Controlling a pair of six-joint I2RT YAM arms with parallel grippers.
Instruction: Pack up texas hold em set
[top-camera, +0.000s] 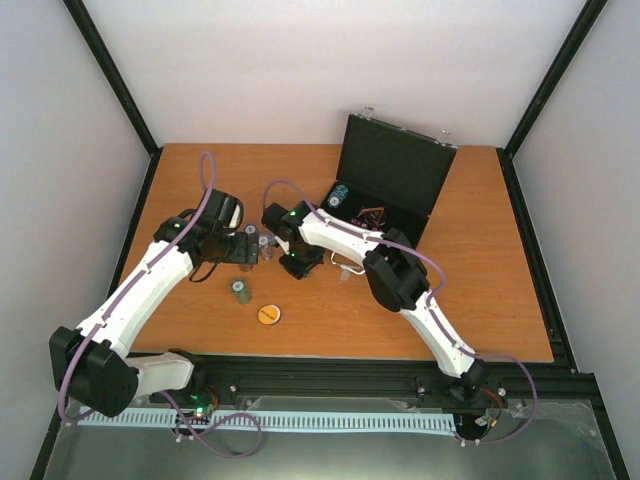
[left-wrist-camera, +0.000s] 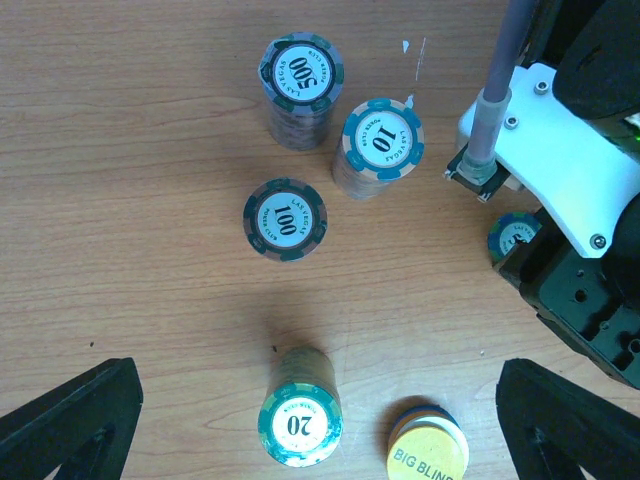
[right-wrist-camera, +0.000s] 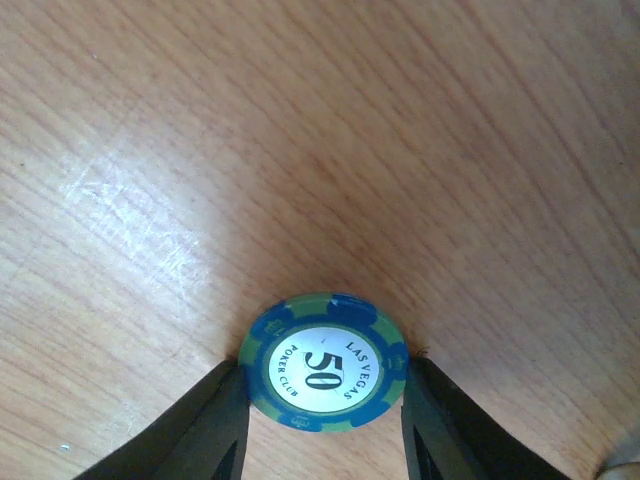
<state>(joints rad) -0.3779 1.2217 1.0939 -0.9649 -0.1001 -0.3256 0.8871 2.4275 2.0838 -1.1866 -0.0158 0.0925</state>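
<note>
Right jaws touch both sides of the 50 chip.

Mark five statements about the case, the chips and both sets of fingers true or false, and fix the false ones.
1. The case is shut. False: its lid stands open.
2. The right fingers sit against both sides of the 50 chip stack. True.
3. The left fingers grip the 100 chip stack. False: they are spread wide, and that stack stands clear of them.
4. The yellow disc reads BIG BLIND. True.
5. The 20 chip stack stands beside the yellow disc. True.
</note>
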